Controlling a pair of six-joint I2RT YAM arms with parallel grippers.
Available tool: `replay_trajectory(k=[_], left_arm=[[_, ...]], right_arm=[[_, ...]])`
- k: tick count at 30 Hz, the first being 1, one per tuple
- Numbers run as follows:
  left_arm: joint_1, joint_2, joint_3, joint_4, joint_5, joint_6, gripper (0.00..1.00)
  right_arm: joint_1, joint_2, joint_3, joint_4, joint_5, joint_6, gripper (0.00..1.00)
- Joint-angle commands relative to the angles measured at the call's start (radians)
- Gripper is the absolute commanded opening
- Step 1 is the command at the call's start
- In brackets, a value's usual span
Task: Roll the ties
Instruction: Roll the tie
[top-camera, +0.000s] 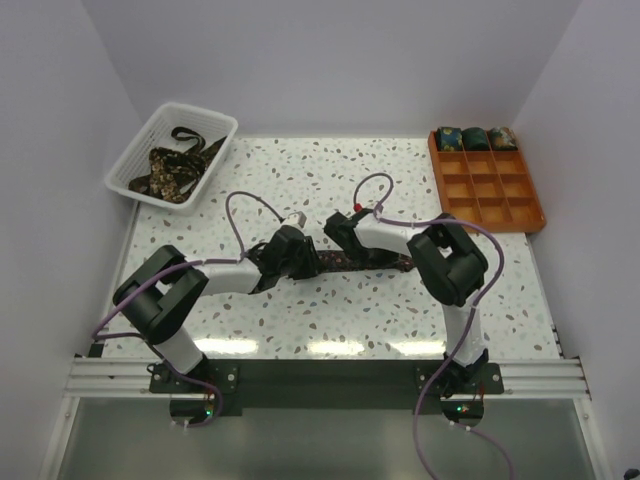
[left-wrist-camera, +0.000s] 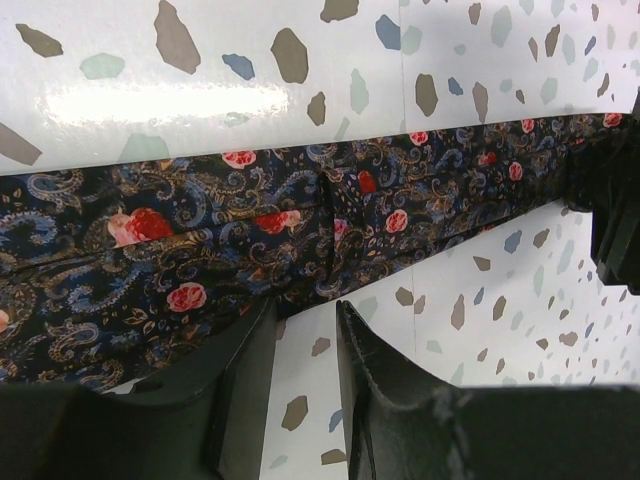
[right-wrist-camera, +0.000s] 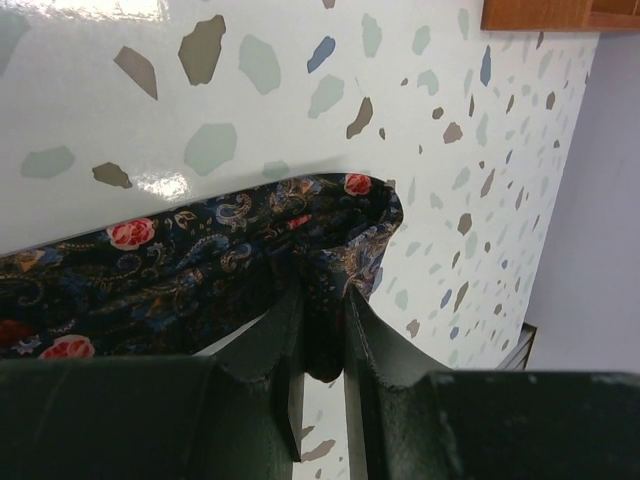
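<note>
**Item:** long dark navy fabric necktie with red-rose paisley print (top-camera: 388, 264), laid flat across the white speckled tabletop (top-camera: 300, 170).

**Right gripper** (right-wrist-camera: 325, 300): fingers pressed together, pinching a bunched fold at the necktie's end.

**Left gripper** (left-wrist-camera: 308, 312): fingers parted by a narrow gap with bare tabletop between them. The necktie runs crosswise just ahead of the fingertips.

**Well beyond the right gripper:** orange gridded wooden tray (top-camera: 490, 192), with three small rolled ties (top-camera: 475, 138) in its far row.

**Well beyond the left gripper:** white mesh basket (top-camera: 135, 150) holding loose dark ties (top-camera: 175, 165).
</note>
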Motion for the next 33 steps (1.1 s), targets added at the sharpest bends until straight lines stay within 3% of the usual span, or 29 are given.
replay_trajectory(k=[1, 6, 8, 14, 28, 33], left_arm=[[-0.001, -0.031, -0.016, 0.049, 0.005, -0.010, 0.36], [-0.001, -0.028, -0.015, 0.050, 0.005, -0.013, 0.35], [-0.001, -0.030, -0.016, 0.050, 0.005, -0.015, 0.35], [-0.001, -0.045, -0.018, 0.047, 0.005, -0.022, 0.35], [-0.038, -0.048, 0.051, 0.023, 0.053, -0.059, 0.36], [-0.118, 0.005, 0.172, 0.024, 0.070, -0.078, 0.39]], right_arm=[[0.000, -0.042, 0.003, 0.066, -0.086, 0.010, 0.17], [0.000, -0.044, 0.006, 0.081, -0.130, 0.014, 0.28], [-0.001, -0.045, 0.011, 0.086, -0.139, 0.014, 0.39], [0.001, -0.096, 0.028, 0.105, -0.202, -0.001, 0.57], [-0.018, -0.268, 0.028, 0.168, -0.357, -0.059, 0.62], [-0.163, -0.452, -0.098, 0.250, -0.455, -0.105, 0.62]])
